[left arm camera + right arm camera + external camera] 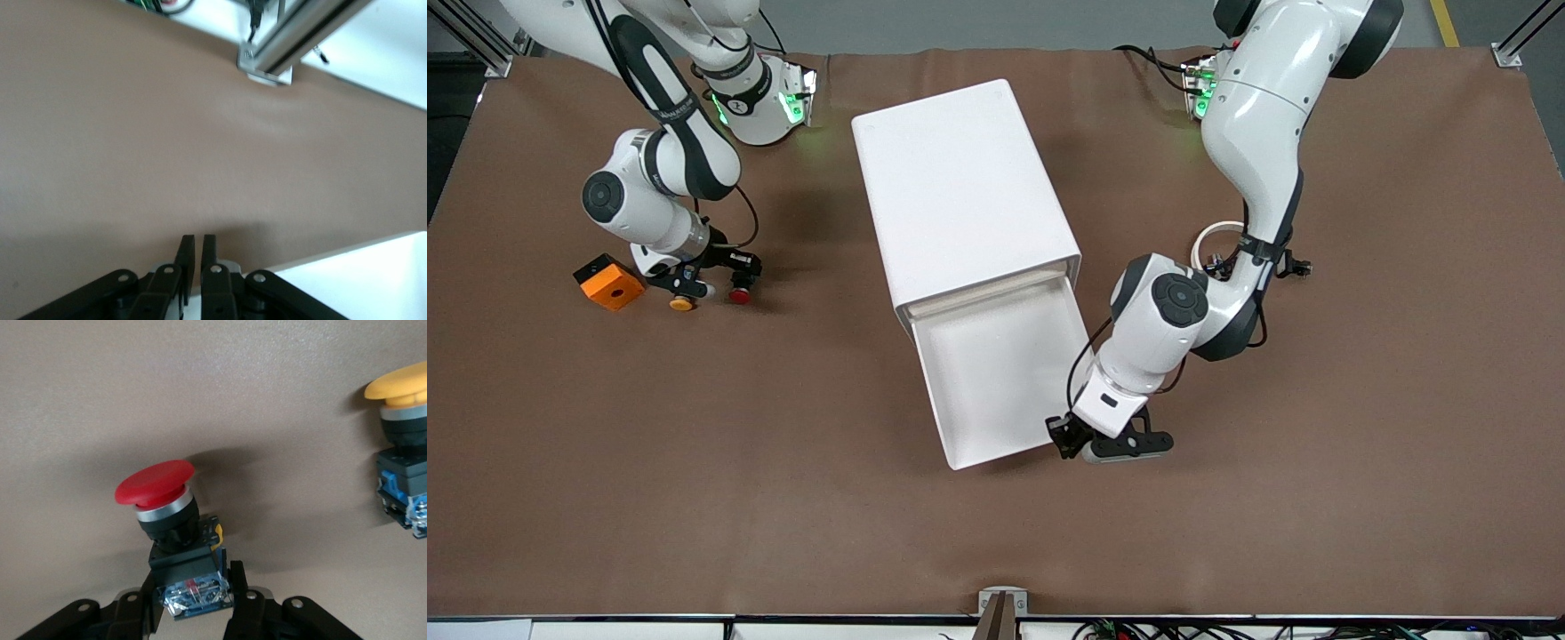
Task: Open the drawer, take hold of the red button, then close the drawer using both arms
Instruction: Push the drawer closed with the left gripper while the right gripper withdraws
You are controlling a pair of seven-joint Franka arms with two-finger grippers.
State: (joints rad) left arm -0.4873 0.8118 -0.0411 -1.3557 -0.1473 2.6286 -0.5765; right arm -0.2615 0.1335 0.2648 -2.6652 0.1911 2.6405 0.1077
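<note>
The white cabinet (960,187) stands mid-table with its top drawer (996,373) pulled out toward the front camera; the tray looks bare inside. The red-capped button (740,296) lies toward the right arm's end of the table. My right gripper (735,277) is low over it. In the right wrist view my right gripper (193,587) is shut on the dark body of the red button (155,483), a finger on each side. My left gripper (1064,439) is at the corner of the drawer's front, at the left arm's end. In the left wrist view it (198,243) is shut on nothing.
A yellow-capped button (682,304) lies beside the red one and shows in the right wrist view (400,387). An orange square block (609,282) sits beside it toward the table's end. A white ring (1216,238) lies under the left arm.
</note>
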